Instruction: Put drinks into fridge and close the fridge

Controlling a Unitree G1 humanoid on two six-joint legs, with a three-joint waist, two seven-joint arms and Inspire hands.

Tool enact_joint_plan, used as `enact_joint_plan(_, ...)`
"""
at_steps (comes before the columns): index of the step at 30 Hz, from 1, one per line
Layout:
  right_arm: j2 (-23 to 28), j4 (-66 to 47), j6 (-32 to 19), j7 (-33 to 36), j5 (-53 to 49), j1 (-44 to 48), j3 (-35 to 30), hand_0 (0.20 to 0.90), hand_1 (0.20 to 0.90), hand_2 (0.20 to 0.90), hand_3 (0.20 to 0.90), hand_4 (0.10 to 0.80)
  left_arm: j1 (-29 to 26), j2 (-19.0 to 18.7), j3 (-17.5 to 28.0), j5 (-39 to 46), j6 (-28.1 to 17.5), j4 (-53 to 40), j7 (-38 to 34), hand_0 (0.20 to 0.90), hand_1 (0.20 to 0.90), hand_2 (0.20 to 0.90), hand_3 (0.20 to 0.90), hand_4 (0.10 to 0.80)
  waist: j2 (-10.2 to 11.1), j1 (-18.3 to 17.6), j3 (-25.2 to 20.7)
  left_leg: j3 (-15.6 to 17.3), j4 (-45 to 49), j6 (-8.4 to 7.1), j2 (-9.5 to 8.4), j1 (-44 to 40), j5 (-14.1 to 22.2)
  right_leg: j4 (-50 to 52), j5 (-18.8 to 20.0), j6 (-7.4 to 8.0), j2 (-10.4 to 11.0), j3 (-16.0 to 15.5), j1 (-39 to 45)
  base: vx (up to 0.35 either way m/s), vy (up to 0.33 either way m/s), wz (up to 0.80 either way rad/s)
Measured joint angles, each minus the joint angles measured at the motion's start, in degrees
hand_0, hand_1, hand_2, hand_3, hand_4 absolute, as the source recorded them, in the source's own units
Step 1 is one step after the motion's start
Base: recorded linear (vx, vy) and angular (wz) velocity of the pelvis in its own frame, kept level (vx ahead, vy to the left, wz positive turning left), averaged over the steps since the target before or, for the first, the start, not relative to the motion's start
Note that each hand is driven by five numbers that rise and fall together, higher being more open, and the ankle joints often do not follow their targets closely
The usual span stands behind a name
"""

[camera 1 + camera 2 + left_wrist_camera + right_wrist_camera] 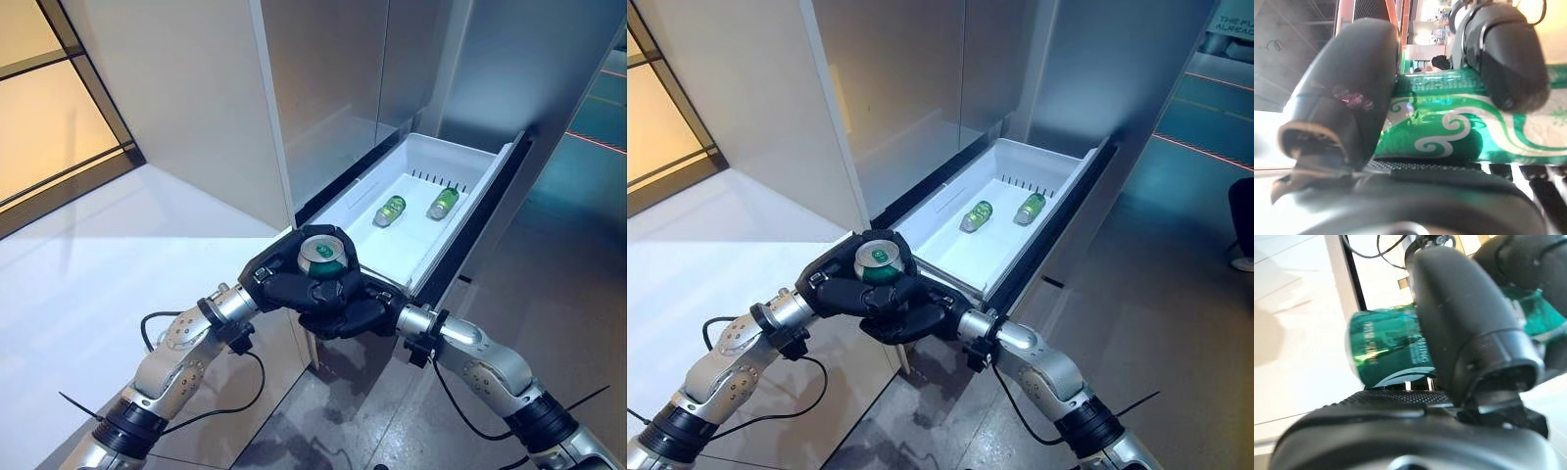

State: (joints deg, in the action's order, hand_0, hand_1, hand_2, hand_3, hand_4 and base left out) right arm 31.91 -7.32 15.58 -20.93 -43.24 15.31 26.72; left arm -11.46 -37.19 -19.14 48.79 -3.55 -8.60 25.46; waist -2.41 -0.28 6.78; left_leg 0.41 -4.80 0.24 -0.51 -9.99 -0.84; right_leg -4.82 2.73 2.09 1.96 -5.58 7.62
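Note:
A green can with a silver top stands upright between my two hands, just before the near corner of the open white fridge drawer. My left hand is curled round it from the left and my open right hand reaches to it from the right and below. The left wrist view shows the can between the thumb and a finger. The right wrist view shows the can behind the thumb. More green cans lie on their sides in the drawer's far half.
The drawer sticks out from the grey fridge front with its dark front panel on the right. A white counter lies to the left. Grey floor spreads on the right, where a person's shoe shows.

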Motion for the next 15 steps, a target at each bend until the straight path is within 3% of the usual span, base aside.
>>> enact_joint_plan(8,0.0,0.0,-0.7,1.78,0.54,-0.07,0.17,0.3,0.3,0.3,0.2,0.1,0.01,1.13,-0.39,0.25,-0.43,0.42,-2.01,0.3,0.3,0.3,0.2,0.1,0.23,-0.11,0.13,0.59,0.0,0.02,0.0,-0.1,0.01,0.0,0.12,0.01,-0.03,0.65,-0.19,0.001,-0.004,-0.03)
enact_joint_plan(15,0.85,-0.56,-2.1,1.96,1.86,1.65,-0.35,0.3,0.3,0.3,0.2,0.1,-0.02,1.75,-0.84,-2.7,-3.65,-1.6,-6.35,0.3,0.3,0.3,0.2,0.1,1.04,-0.42,0.63,1.51,-0.01,0.05,0.07,0.14,0.04,0.01,0.62,0.04,-0.11,1.85,-0.86,-0.044,-0.009,-0.08)
